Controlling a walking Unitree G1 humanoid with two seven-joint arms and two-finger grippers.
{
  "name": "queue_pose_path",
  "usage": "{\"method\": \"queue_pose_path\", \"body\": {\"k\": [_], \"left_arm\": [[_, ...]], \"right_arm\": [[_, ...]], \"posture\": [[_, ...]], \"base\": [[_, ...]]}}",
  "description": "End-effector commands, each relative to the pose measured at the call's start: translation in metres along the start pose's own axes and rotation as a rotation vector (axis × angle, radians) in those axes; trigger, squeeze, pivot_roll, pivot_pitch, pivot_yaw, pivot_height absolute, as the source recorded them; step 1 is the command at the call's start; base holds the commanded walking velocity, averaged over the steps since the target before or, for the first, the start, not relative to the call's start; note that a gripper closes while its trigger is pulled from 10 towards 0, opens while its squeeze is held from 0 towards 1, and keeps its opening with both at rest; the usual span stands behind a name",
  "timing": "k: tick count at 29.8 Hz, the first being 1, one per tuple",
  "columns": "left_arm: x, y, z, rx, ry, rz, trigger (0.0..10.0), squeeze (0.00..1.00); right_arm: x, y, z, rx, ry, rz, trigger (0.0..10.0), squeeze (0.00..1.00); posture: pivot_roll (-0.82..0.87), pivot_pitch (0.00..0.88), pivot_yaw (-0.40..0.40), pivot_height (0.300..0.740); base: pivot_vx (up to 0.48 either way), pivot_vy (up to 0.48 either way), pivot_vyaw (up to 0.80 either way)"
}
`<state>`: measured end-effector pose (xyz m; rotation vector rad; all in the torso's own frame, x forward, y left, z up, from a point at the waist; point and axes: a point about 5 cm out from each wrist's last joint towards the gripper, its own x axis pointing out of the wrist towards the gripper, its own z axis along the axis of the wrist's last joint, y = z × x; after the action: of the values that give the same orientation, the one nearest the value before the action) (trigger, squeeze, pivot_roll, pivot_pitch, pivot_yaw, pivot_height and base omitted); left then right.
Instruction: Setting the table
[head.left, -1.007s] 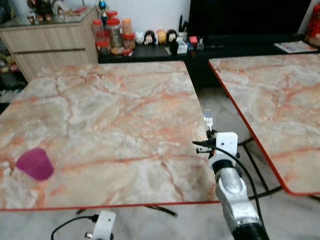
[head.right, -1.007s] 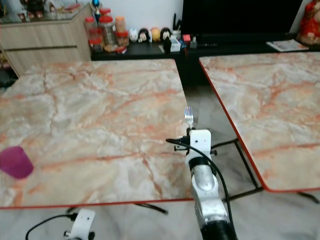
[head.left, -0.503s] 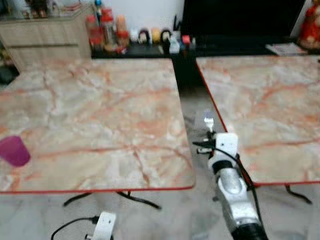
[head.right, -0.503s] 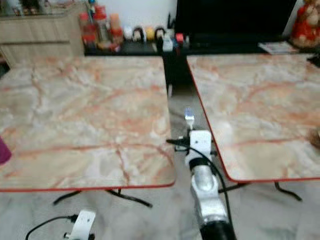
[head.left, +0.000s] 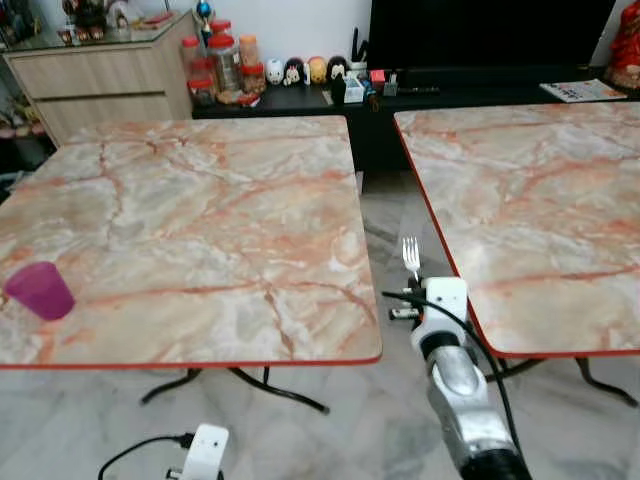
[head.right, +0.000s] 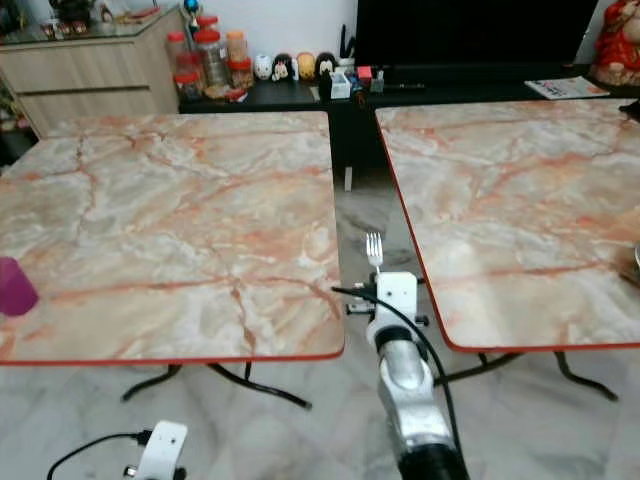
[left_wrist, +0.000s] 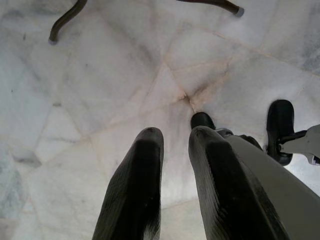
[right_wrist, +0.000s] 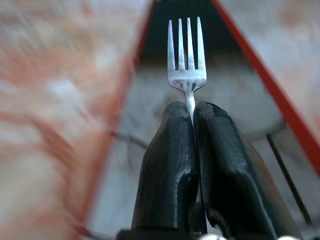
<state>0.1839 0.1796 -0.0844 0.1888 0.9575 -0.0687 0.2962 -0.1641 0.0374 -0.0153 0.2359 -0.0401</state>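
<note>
The right gripper (right_wrist: 192, 112) has its two black fingers (right_wrist: 167, 165) pressed together on the thin handle of a silver fork (right_wrist: 186, 60), pinching it just below the head so the four tines stand up past the fingertips. In the head views the fork (head.left: 410, 257) sticks up from the end of the raised right arm, over the strip of pale marble floor (head.left: 385, 215) in the gap between two worktops. The left worktop (head.left: 190, 220) and the right worktop (head.left: 530, 190) both have orange-veined marble tops with red edges. A purple cup (head.left: 38, 290) stands upright near the left edge of the left worktop, well apart from the fork.

The left gripper (left_wrist: 175, 134) hangs low over the floor, its fingers (left_wrist: 137, 185) slightly spread with a narrow gap between them and nothing held. Beyond the worktops, a dark low cabinet (head.left: 300, 100) carries jars and small figurines, beside a wooden sideboard (head.left: 100, 85).
</note>
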Motion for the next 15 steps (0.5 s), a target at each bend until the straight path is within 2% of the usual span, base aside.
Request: {"method": "queue_pose_path", "body": {"k": [1, 8, 15], "left_arm": [[0.0, 0.004, -0.002, -0.013, 0.013, 0.008, 10.0, 0.0], [-0.001, 0.002, -0.005, -0.018, 0.019, 0.002, 10.0, 0.0], [0.0, 0.001, -0.004, -0.022, 0.019, -0.001, 10.0, 0.0]], "right_arm": [[-0.001, -0.001, -0.009, 0.007, 0.033, 0.003, 10.0, 0.0], [-0.008, -0.014, -0.038, -0.014, 0.148, -0.034, 10.0, 0.0], [-0.027, -0.021, -0.08, -0.045, 0.345, -0.026, 10.0, 0.0]], "posture": [[-0.09, 0.0, 0.019, 0.74], [-0.09, 0.0, 0.022, 0.74], [-0.1, 0.0, 0.019, 0.74]], "base": [[0.0, 0.0, 0.0], [0.0, 0.0, 0.0], [0.0, 0.0, 0.0]]}}
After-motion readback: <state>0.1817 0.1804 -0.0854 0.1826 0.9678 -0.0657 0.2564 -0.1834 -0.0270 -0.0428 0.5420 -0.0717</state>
